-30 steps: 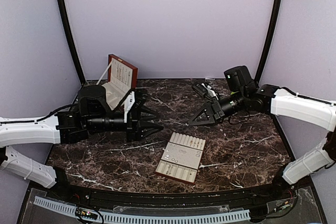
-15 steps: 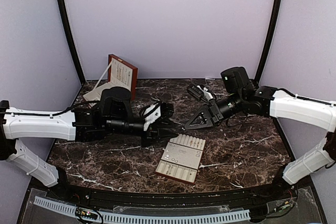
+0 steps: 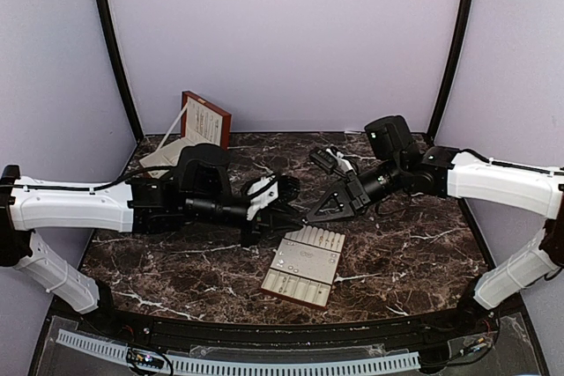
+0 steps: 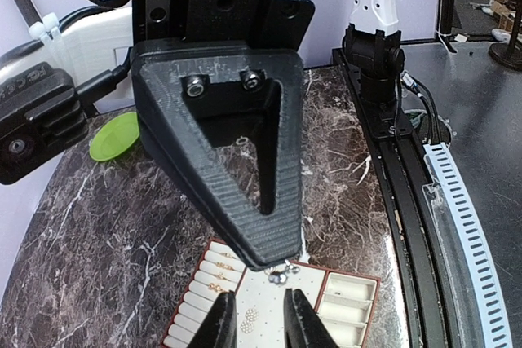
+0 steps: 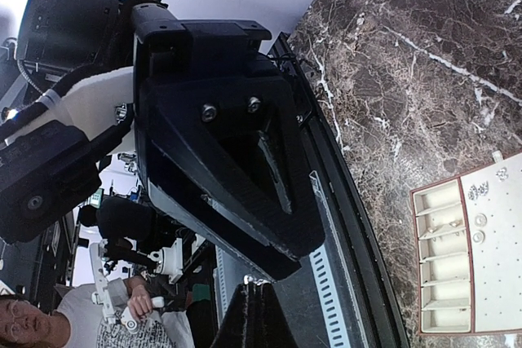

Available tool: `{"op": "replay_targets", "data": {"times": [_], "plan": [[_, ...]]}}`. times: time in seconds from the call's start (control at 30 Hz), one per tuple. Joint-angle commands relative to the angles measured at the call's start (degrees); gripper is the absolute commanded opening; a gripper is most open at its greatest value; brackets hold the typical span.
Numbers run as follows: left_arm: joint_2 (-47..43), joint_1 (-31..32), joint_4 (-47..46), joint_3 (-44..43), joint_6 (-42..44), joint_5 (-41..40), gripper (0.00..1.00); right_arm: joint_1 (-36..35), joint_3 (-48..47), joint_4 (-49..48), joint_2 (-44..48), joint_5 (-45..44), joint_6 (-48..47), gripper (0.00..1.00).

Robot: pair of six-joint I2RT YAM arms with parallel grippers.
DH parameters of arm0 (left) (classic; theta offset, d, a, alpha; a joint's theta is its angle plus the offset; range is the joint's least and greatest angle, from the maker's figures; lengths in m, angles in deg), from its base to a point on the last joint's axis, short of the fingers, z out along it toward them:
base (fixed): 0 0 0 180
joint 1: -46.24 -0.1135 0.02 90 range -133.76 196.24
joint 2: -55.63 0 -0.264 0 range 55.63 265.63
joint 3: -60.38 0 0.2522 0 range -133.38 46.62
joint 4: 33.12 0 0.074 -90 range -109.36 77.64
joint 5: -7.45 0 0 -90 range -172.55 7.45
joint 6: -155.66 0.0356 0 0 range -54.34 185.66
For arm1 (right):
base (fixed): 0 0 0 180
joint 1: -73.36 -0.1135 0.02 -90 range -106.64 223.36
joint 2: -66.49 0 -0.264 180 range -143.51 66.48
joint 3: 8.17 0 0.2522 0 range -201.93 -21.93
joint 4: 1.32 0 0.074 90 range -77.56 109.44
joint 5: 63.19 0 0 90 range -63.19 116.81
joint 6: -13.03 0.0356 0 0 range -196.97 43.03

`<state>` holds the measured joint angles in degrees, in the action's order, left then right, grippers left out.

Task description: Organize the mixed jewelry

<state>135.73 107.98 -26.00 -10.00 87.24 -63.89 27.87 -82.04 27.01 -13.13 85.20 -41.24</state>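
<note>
over the table, left fingers face right fingers, arms outstretched.

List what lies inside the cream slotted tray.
In the tray: tiny pale jewelry pieces on the flat panel, small gold ones in the ribbed slots. Some side compartments hold small pieces. The left gripper hides part of the panel in its wrist view.

Big black triangle-shaped right gripper hangs closed just above the cream slotted tray holding tiny silvery bits

Cream tray lies on marble table, wooden box behind
</note>
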Motion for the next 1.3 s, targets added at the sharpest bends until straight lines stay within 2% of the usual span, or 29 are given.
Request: {"op": "replay_targets", "data": {"times": [0.0,0.5,1.27], "plan": [[0.1,0.4,1.0,-2.0,0.9,1.4,0.22,-0.6,-1.2,-1.1,-0.4,-0.4,-0.5,0.0],[0.6,1.1,1.4,-2.4,1.3,1.9,0.18,-1.1,-1.2,-1.6,-1.7,-1.4,-0.3,0.0],[1.3,1.4,1.6,-2.0,-0.1,1.6,0.0,-1.1,-1.1,-1.0,-2.8,-1.5,-1.1,0.0]]}}
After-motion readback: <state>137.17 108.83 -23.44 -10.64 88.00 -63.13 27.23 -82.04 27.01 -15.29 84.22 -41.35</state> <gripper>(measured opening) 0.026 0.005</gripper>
